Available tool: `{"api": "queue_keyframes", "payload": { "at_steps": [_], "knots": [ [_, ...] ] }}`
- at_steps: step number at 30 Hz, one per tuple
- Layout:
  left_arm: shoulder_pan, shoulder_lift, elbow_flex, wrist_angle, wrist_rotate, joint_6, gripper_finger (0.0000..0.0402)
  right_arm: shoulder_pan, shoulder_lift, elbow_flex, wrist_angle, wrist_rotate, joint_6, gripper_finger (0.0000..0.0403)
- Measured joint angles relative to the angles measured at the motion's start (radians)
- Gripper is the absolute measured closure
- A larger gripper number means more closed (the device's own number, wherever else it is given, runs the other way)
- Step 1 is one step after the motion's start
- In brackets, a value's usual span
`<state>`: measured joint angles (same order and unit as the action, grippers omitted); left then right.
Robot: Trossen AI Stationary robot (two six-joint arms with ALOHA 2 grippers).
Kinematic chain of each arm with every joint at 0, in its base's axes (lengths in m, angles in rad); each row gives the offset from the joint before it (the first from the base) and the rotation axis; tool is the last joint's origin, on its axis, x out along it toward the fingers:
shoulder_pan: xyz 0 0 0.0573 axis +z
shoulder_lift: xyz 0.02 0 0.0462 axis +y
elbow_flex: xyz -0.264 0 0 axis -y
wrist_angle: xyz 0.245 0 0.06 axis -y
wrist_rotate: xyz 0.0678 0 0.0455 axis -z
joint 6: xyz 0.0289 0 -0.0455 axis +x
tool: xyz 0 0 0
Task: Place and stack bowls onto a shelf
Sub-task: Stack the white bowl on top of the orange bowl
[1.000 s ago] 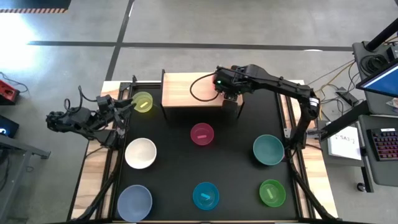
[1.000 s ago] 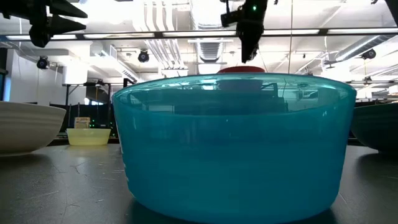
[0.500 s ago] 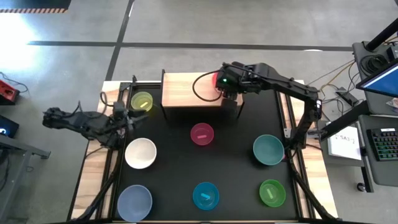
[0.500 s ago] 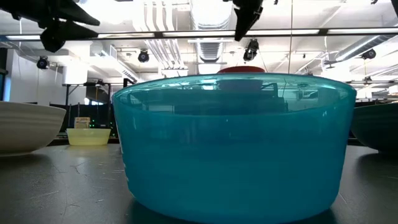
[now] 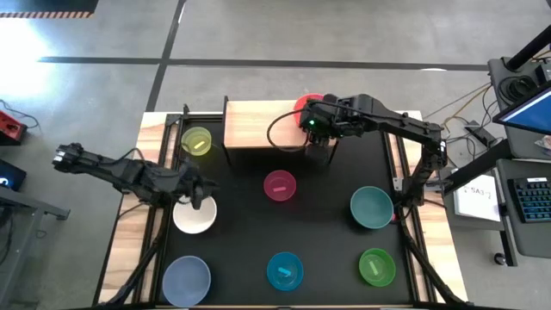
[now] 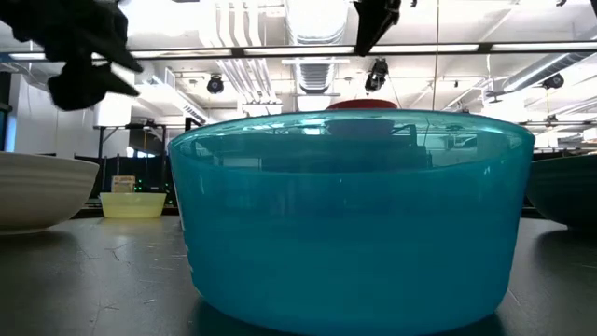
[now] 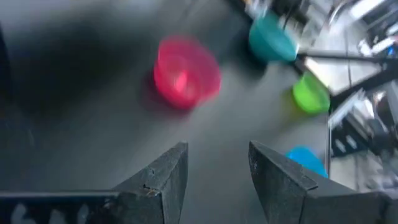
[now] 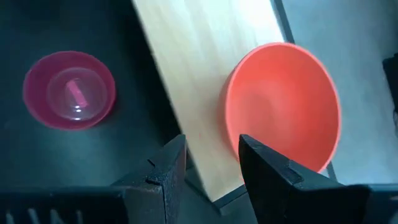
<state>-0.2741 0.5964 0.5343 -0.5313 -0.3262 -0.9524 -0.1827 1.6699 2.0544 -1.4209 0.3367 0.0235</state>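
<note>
- Fingers on the left gripper [image 5: 200,191] are spread with nothing between them, hovering right over the far rim of the white bowl [image 5: 195,215] on the left side of the table. The right gripper [image 5: 319,132] is spread and empty too, sitting over the right end of the shelf [image 5: 254,126], just beside the red bowl [image 5: 303,106].
- Biggest worry imo: the red bowl sits right at the shelf's far right corner, and in the right wrist view it looks like part of it hangs past the edge. If the right fingers clip its rim on the way out, it could slide off the back.
- Left side risk: coming down on the white bowl off-centre would probably shove or tip it instead of pinching the wall. These look like light plastic, so they'd skate on the black table.
- Orientation: every bowl I can see is upright, mouth up. They're round, so no real long axis. The shelf's long side runs left-right.
- Everything else is on the table, still waiting: yellow-green bowl [image 5: 197,140] just left of the shelf, magenta bowl [image 5: 280,185] mid-table, teal bowl [image 5: 371,207] right, then lavender bowl [image 5: 186,278], blue bowl [image 5: 285,270] and green bowl [image 5: 376,267] along the near edge.
</note>
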Motion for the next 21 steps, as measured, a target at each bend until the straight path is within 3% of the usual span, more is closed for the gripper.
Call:
{"api": "queue_keyframes", "payload": {
  "at_steps": [7,13,18,21],
  "knots": [
    [-0.012,0.094,0.010,-0.096,0.142,-0.143,0.0249,0.062,0.000,0.000,-0.085,0.000,0.139,0.0264],
    [-0.014,0.172,0.099,-0.232,0.235,-0.124,0.0249,0.125,0.000,-0.002,-0.136,0.000,0.241,0.0264],
    [-0.026,0.268,0.213,-0.429,0.237,-0.097,0.0249,0.176,0.001,-0.005,-0.145,0.000,0.301,0.0264],
    [-0.048,0.335,0.249,-0.445,0.211,-0.096,0.0249,0.203,0.001,-0.005,-0.147,0.002,0.318,0.0264]
  ]
}}
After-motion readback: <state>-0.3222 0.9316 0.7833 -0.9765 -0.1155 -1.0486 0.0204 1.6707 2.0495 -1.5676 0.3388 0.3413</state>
